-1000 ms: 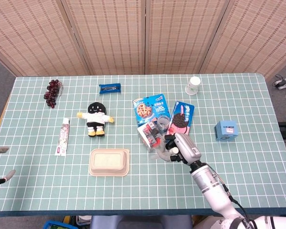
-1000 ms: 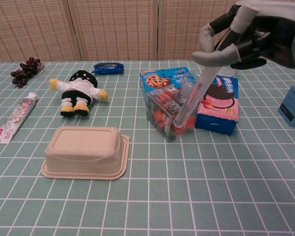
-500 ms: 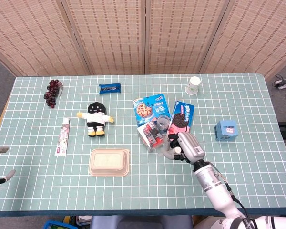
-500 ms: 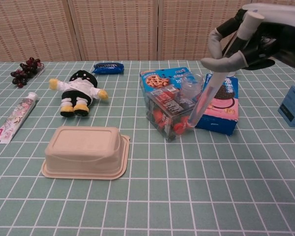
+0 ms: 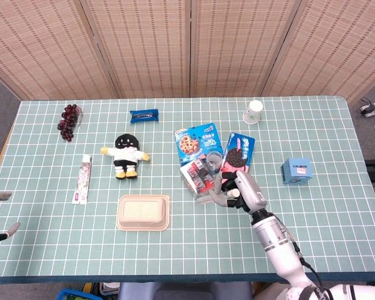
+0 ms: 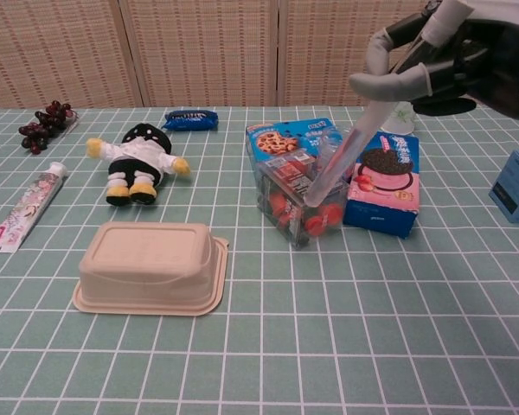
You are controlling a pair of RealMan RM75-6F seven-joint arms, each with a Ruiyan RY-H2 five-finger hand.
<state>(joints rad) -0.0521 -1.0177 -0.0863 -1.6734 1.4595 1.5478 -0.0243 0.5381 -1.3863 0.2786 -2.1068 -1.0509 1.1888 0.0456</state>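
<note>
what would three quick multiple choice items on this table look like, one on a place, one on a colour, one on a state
1. Where do the grapes lie?
A. far left corner of the table
B. beside the blue box
C. on the beige container

2. What colour is the paper cup?
A. red
B. white
C. black

3. What is the right hand doing?
A. resting flat on the table
B. holding a clear tube
C. gripping the plush doll

Answers: 1 A, the head view shows them at the far left edge. 2 B, it is white with a faint print. 3 B, its fingers close round the clear tube above the snack packs.
</note>
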